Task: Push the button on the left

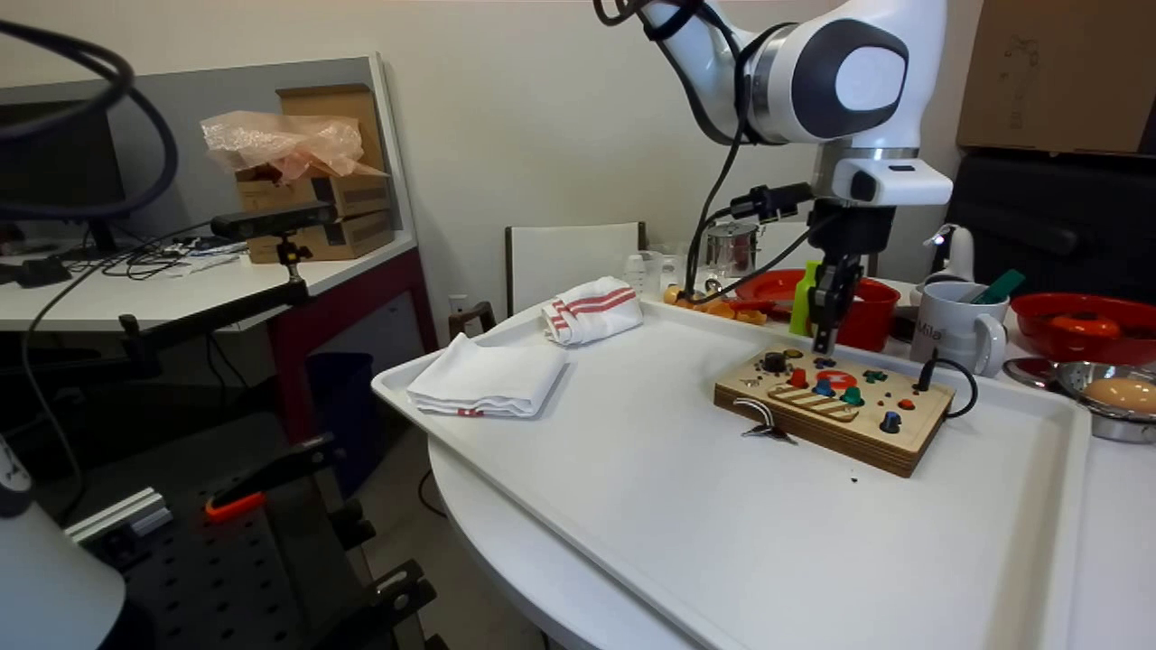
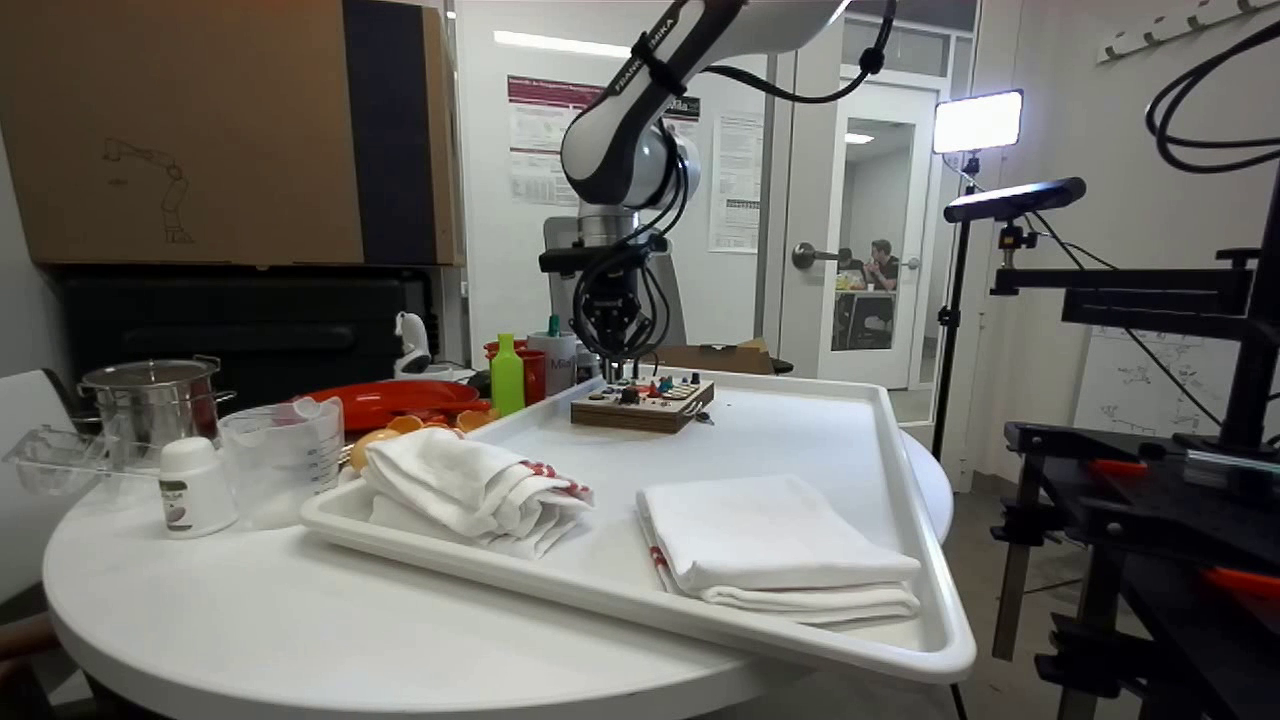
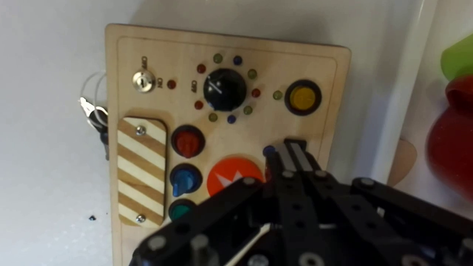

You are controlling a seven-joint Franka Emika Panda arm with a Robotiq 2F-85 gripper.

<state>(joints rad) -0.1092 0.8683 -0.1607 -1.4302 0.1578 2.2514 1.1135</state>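
Note:
The wooden control board [image 1: 840,444] lies on the white tray, and also shows in an exterior view [image 2: 625,417] and the wrist view [image 3: 258,48]. A round yellow button [image 3: 303,98] in a black ring is near one corner, at the board's far left in an exterior view [image 1: 794,353]. My gripper [image 3: 293,151] points down over the board, beside the yellow button, with its fingers together and nothing seen between them. In both exterior views the gripper [image 1: 823,348] [image 2: 620,372] is just above the board; I cannot tell if it touches. A small black part [image 3: 295,142] shows behind the fingertips.
The board also has a black dial [image 3: 224,89], a red disc [image 3: 232,173], coloured knobs [image 3: 187,142] and a key switch [image 3: 143,81]. White towels [image 1: 488,375] lie on the tray [image 1: 578,506]. A green bottle [image 2: 508,378] and a mug [image 1: 948,325] stand beyond the tray's rim.

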